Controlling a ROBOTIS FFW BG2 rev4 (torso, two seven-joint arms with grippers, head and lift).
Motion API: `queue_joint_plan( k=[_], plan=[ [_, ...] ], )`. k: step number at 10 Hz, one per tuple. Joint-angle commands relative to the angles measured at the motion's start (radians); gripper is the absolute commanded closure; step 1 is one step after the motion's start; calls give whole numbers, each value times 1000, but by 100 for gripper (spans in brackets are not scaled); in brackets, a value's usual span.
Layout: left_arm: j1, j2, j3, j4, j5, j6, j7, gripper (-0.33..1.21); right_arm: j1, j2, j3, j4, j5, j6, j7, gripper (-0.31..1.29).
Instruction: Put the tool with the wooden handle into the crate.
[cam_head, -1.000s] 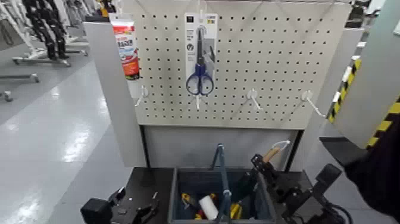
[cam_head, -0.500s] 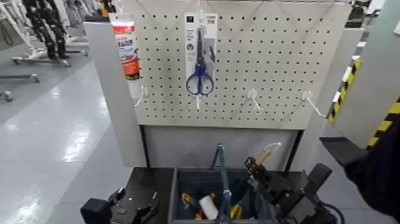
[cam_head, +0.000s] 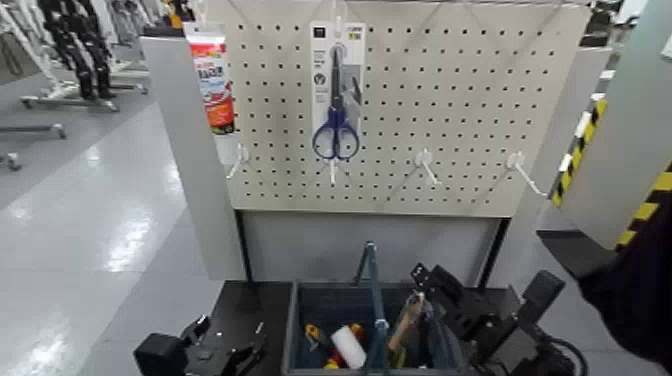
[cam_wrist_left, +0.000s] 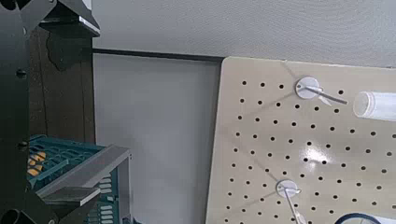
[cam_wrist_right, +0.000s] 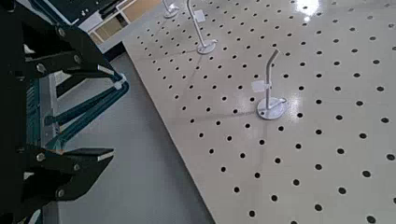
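From my remote station: the tool with the wooden handle (cam_head: 406, 322) lies tilted inside the crate (cam_head: 300, 325), in the compartment on the robot's right of the tall centre handle bar (cam_head: 374, 290); its tan handle slants down into the bin, just below my right gripper (cam_head: 422, 283). The right gripper hangs over the crate's right half w/ fingers spread, nothing pinched betw. them; the right wrist view confirms it, both dark fingers (cam_wrist_right: 65, 63) standing apart w/ the crate's teal handle and a grey panel behind. Left gripper (cam_head: 215, 345) sits parked low on the black counter (cam_head: 250, 300) beside the crate's left wall; its fingers are spread. Also in the crate, left compartment & around the bar's foot: a white cylinder (cam_head: 349, 347) and yellow-handled tools (cam_head: 313, 334). Behind the crate, a pegboard (cam_head: 460, 100) carries blue-handled scissors on a card (cam_head: 336, 90), a red-and-white tube (cam_head: 212, 75) at its left edge, and bare white hooks (cam_head: 427, 165) lower down. Yellow-black hazard striping (cam_head: 650, 205) at far right.
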Motion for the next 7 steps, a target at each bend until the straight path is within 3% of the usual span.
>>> queue_joint_plan(
  k=[1,4,5,7],
  plan=[
    [-2,0,-1,2,0,2,0,11,10,0,-26,-27,20,2,-12,8],
    [-3,0,-4,2,-1,3,0,11,24,-2,-35,-62,53,-10,-29,8],
    [-3,0,-4,2,-1,5,0,11,44,0,-38,-97,89,-36,-60,8],
    [-3,0,-4,3,-1,5,0,11,111,11,-48,-200,209,-81,-172,8]
  ],
)
